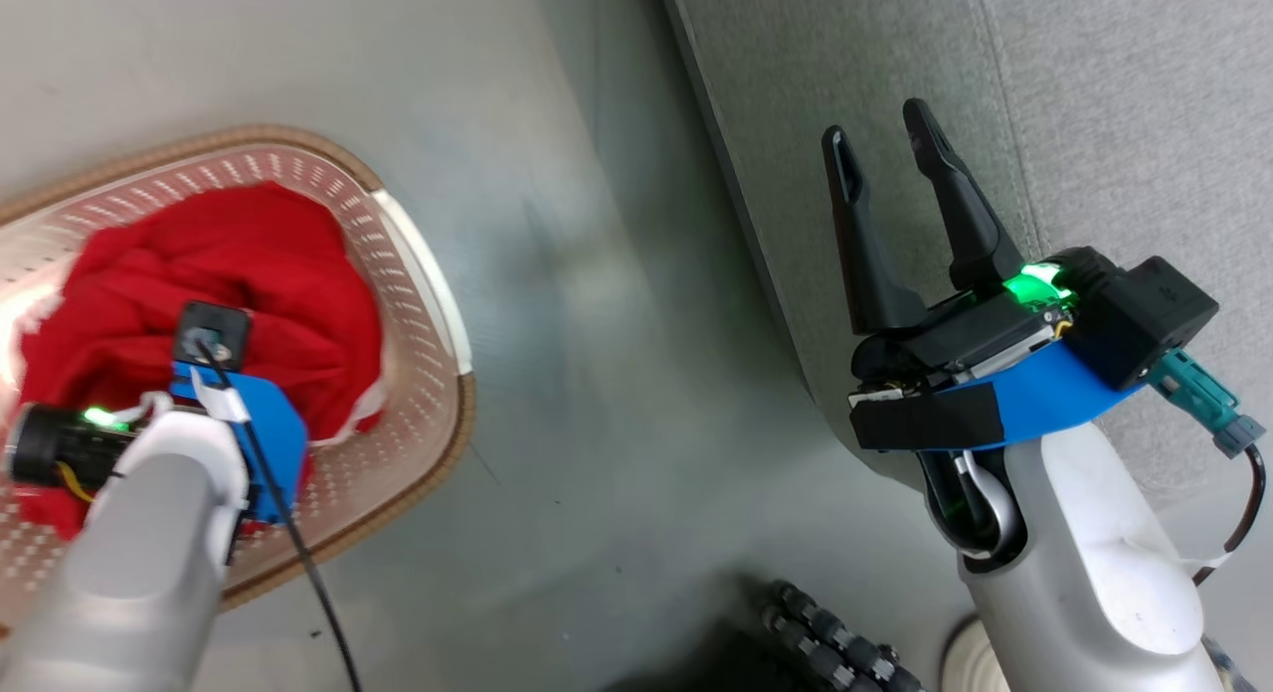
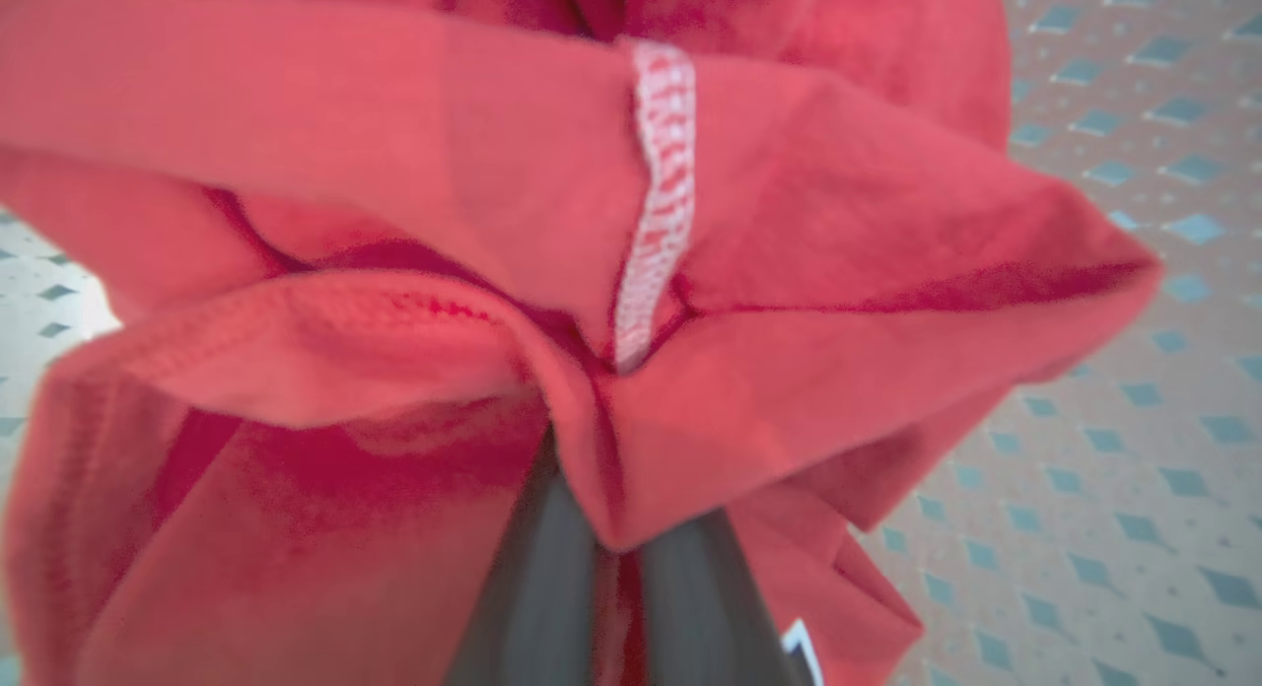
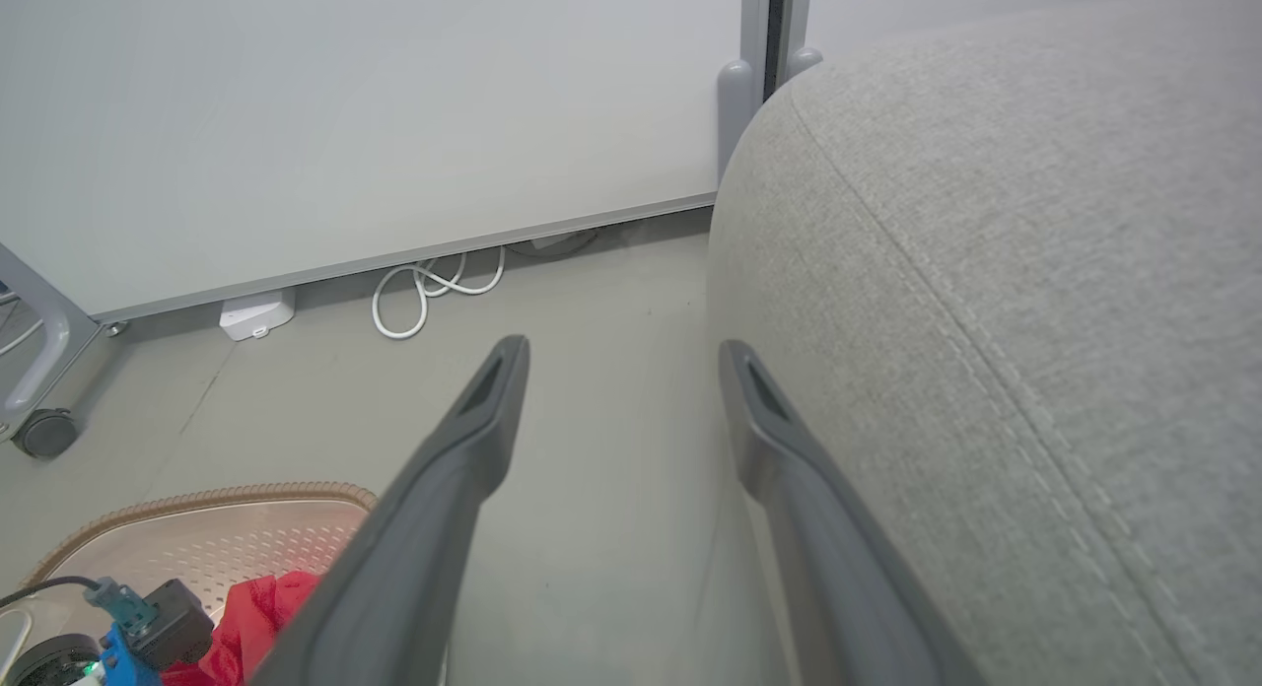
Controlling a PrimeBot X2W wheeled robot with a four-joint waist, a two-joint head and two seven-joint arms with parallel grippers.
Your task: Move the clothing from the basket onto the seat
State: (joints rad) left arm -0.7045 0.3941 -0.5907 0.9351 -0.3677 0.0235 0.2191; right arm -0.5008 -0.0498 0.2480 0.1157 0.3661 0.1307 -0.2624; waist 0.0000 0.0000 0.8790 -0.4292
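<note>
Clothing [image 1: 249, 264]: red and crumpled, is lying in a heap inside the basket [image 1: 423, 274] and covering most of its bottom; a strip of white trim is showing along the heap's lower right edge.
Basket: cream perforated plastic with a brown woven-look rim; is standing on the floor [image 1: 597, 324], with a stretch of bare floor between it and the seat [image 1: 1094, 125].
Seat: grey fabric cushion with a rounded corner and a stitched seam; is taking up the upper right of the head view.
Left gripper [image 2: 613, 558]: is reaching down into the red heap in the basket; in the head view its fingers are hiding beneath the wrist and the cloth.
Left jaws: are clenching close together on a fold of the clothing, with red cloth pinched in the narrow gap between the two dark fingers [image 2: 532, 597].
Cloth at the left wrist: folds are bunching over the fingertips; a white stitched seam [image 2: 656, 203] is running down the middle fold.
Right gripper [image 1: 875, 125]: is hovering at the seat's edge, well apart from the basket.
Right jaws: are standing spread wide, released, holding nothing.
Background: in the right wrist view a pale wall panel [image 3: 345, 104] is rising behind the floor, and a white cord [image 3: 434, 287] is lying coiled at its foot.
</note>
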